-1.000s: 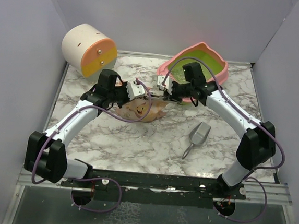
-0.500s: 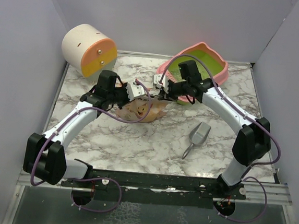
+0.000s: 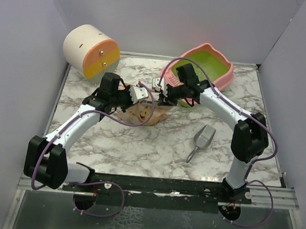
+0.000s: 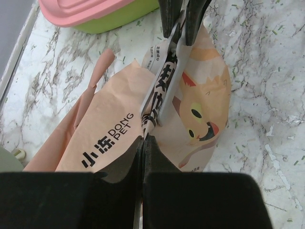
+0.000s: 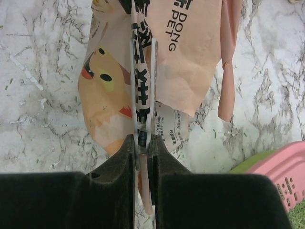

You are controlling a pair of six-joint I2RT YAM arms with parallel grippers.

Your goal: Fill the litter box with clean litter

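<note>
Left fingers (image 3: 139, 92) and right fingers (image 3: 158, 86), seen from above, meet at the peach bag (image 3: 145, 114) mid-frame, with the litter box (image 3: 223, 72) on the desk (image 3: 155, 147) at upper right. Left wrist: left fingers pinched on the bag's edge, box upper left. Right wrist: right fingers clamp its fold, box lower right

Bag (image 3: 145, 113), left arm (image 3: 80, 120), right arm (image 3: 226, 107) blocked table (image 3: 138, 156) centre. Scoop (image 3: 202, 139) sat right of centre. Cylinder (image 3: 90, 50) took far-left corner, litter box (image 3: 224, 75) far-right. Near strip was open.

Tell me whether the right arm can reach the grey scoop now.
Probably not yet: the right gripper is shut on the peach bag, though the scoop lies in the open near that arm.
</note>
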